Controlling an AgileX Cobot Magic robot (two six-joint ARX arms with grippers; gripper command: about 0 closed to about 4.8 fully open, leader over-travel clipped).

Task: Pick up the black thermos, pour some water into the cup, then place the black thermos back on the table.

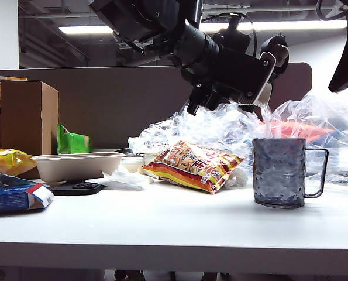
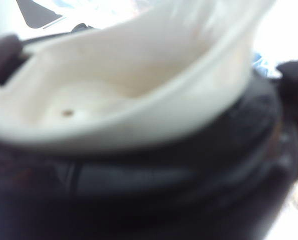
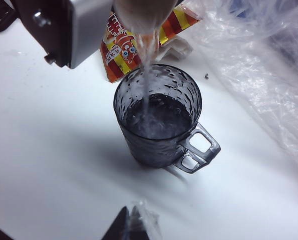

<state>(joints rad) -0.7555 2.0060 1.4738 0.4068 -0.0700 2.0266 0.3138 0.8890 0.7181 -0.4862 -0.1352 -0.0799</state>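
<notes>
Left hand (image 1: 235,79) — black thermos (image 2: 189,180) spout-down

Ext cam low at table front; R wrist cam above cup (image 3: 158,116).

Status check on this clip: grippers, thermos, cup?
Left gripper holds black thermos tilted, water streaming into cup. Right gripper shut, hovering nearby. Nothing blocking.

Overhead fluorescent tubes (image 1: 267,26) backlight the exterior view, leaving the arms dark and the table (image 1: 162,228) evenly bright. Left wrist view: heavily out of focus, overexposed at the edges. Right wrist view: sharp, with a soft shadow beside the cup (image 3: 159,120).
</notes>
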